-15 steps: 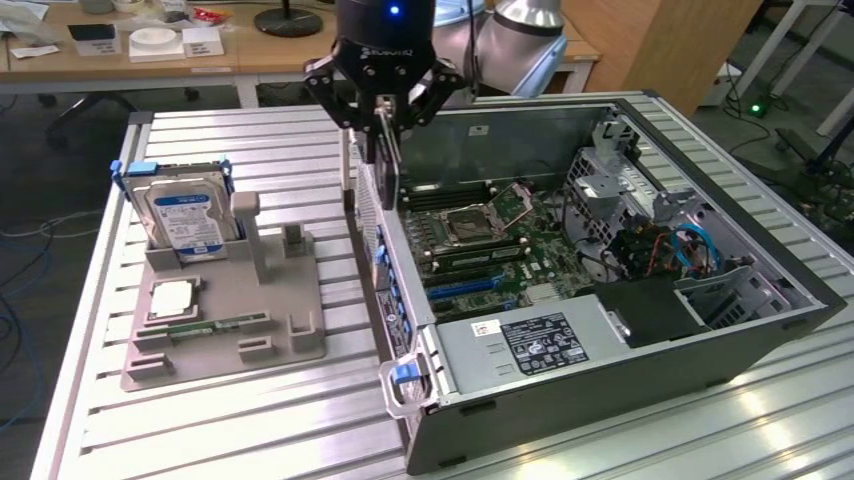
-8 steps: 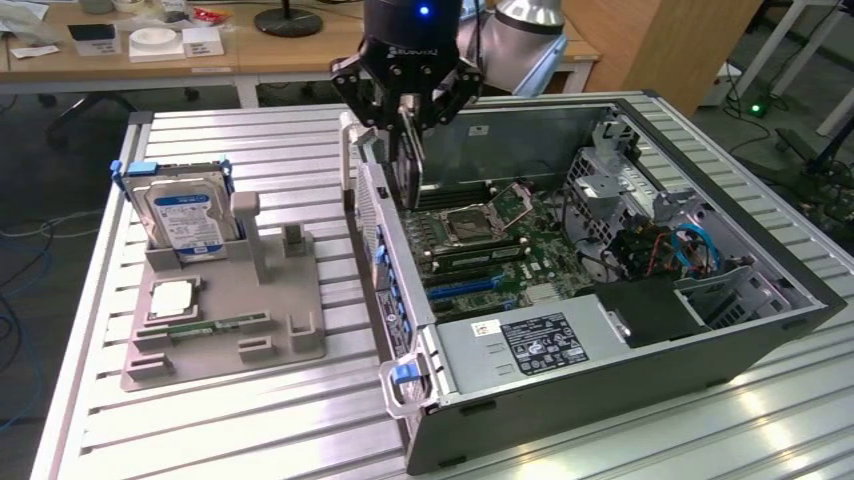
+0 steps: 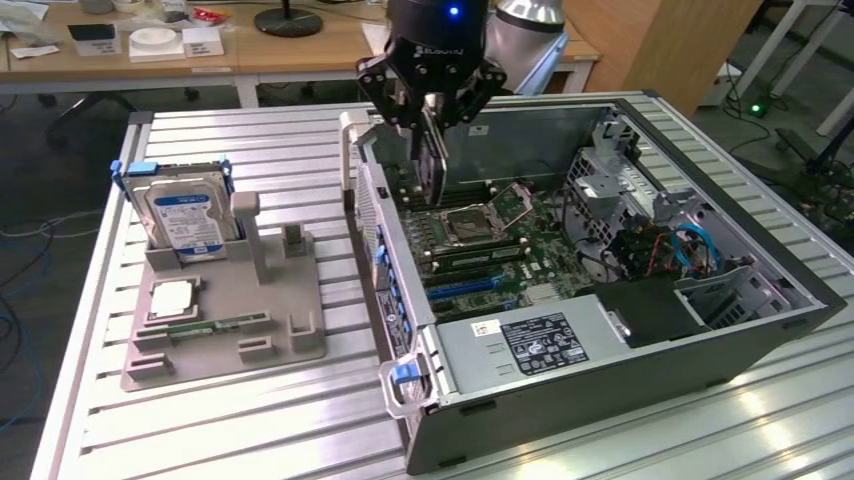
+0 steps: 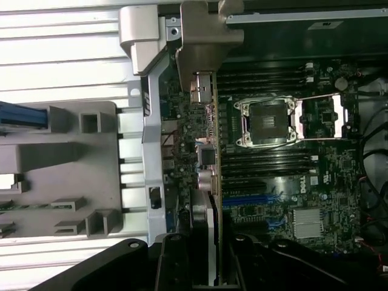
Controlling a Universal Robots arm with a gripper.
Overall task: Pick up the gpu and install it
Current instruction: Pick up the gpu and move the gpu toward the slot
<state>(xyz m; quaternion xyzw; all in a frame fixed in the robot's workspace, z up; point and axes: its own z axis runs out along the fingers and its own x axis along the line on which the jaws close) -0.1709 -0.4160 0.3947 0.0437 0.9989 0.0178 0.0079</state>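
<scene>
Fingers (image 4: 176, 267) pinched on gpu (image 3: 434, 165), card held upright and edge-on | gpu over motherboard (image 3: 494, 250) inside open computer case (image 3: 747, 330), near its rear wall; contact with board cannot be told | case set on slatted surface (image 3: 267, 130) beside grey holder tray (image 3: 227, 320)

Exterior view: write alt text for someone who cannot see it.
A robot gripper holds the graphics card on edge above the motherboard of an open computer case lying on a metal table. On the exterior view's left, a grey holder carries a hard drive.
</scene>
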